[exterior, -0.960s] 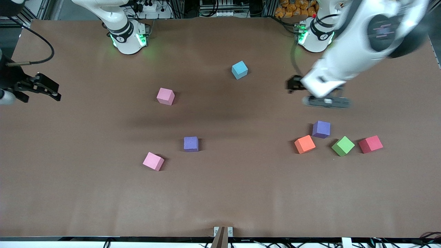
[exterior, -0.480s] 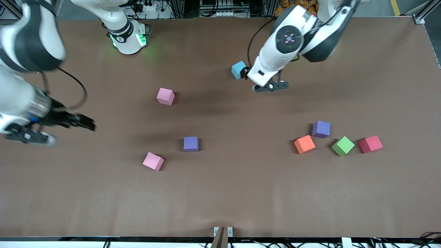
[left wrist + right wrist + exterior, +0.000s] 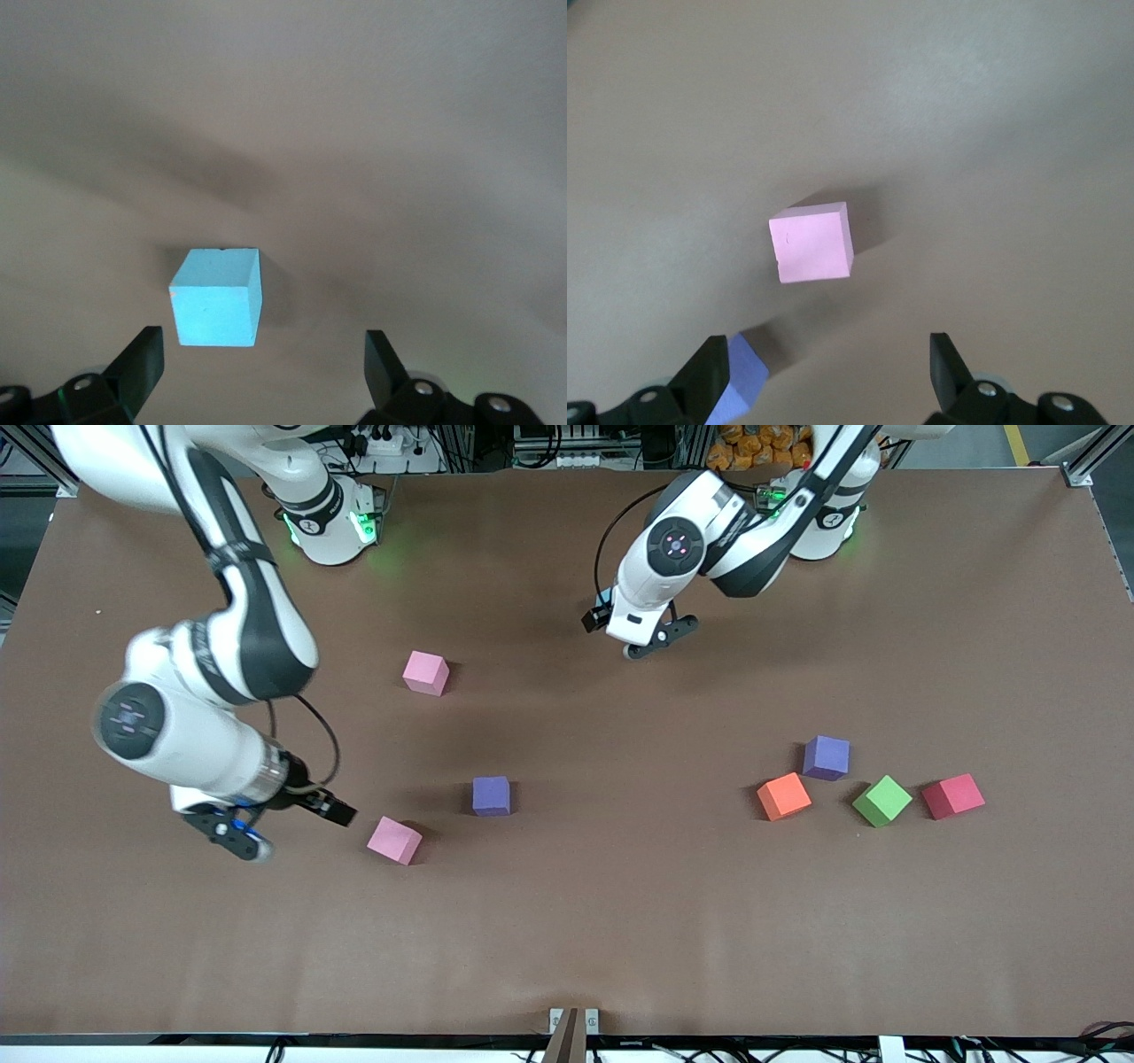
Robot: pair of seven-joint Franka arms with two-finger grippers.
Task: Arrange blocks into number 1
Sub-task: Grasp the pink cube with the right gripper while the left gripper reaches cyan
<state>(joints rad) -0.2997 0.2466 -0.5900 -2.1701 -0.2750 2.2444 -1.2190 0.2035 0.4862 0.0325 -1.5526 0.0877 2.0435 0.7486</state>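
Eight blocks lie on the brown table (image 3: 567, 921): two pink, two purple, and one each of light blue, orange, green and red.

The left gripper (image 3: 261, 367) hangs over the light blue block (image 3: 216, 297), its fingers (image 3: 142, 363) spread wide and empty. In the left wrist view the cube sits on the table below the jaws, closer to one finger than the other, touching neither. In the front view the left gripper (image 3: 620, 627) covers that block almost wholly.

The right gripper (image 3: 828, 367) is well above the table, fingers (image 3: 946, 363) spread apart and holding nothing. In the front view the right gripper (image 3: 282, 820) is just beside the nearer pink block (image 3: 395, 840), which lies toward the left arm's end from it, apart from the fingertips. The right wrist view shows a pink block (image 3: 811, 242) ahead of the open jaws and a corner of a purple block (image 3: 735, 379) by one finger. The first purple block (image 3: 491, 795) lies near that pink one, farther again from the right gripper. The second pink block (image 3: 426, 672) lies farther from the front camera than both.

Well apart from both grippers, toward the left arm's end, four blocks cluster: the second purple block (image 3: 826, 757), the orange block (image 3: 784, 795), the green block (image 3: 881, 801) and the red block (image 3: 953, 795). None of the four touch.
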